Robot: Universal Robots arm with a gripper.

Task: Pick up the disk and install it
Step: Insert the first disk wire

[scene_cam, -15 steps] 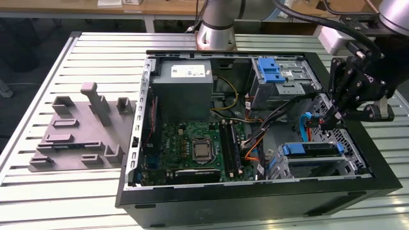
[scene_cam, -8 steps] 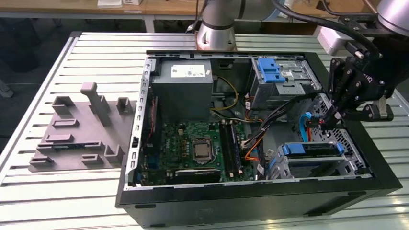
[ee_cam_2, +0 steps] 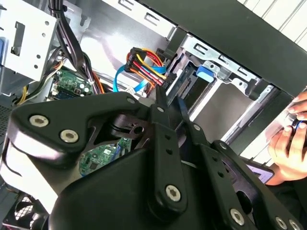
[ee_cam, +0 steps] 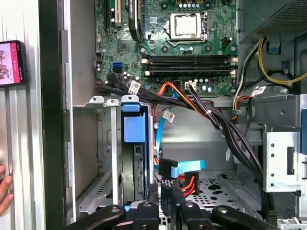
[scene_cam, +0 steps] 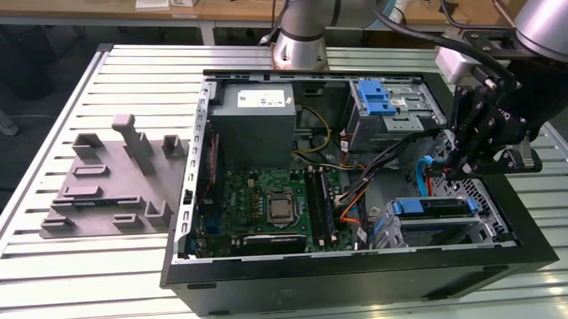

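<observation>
Case: black open computer case (scene_cam: 355, 279) lies on its side nearest the exterior camera, motherboard (scene_cam: 271, 206) exposed.
Surface: ribbed metal table (scene_cam: 89, 272); grey moulded fixture (scene_cam: 106, 189) rests at the exterior view's left.
Disk: disk (scene_cam: 430, 207) sits in the drive cage (scene_cam: 483, 226) at the case's near corner, blue frame showing.
Gripper: gripper (scene_cam: 461, 171) hovers by the cable connectors beside the disk, fingers (ee_cam: 165, 196) close together, nothing held.
Room: arm base (scene_cam: 297, 40) behind the case; a hand (ee_cam_2: 290, 143) beside it.
</observation>
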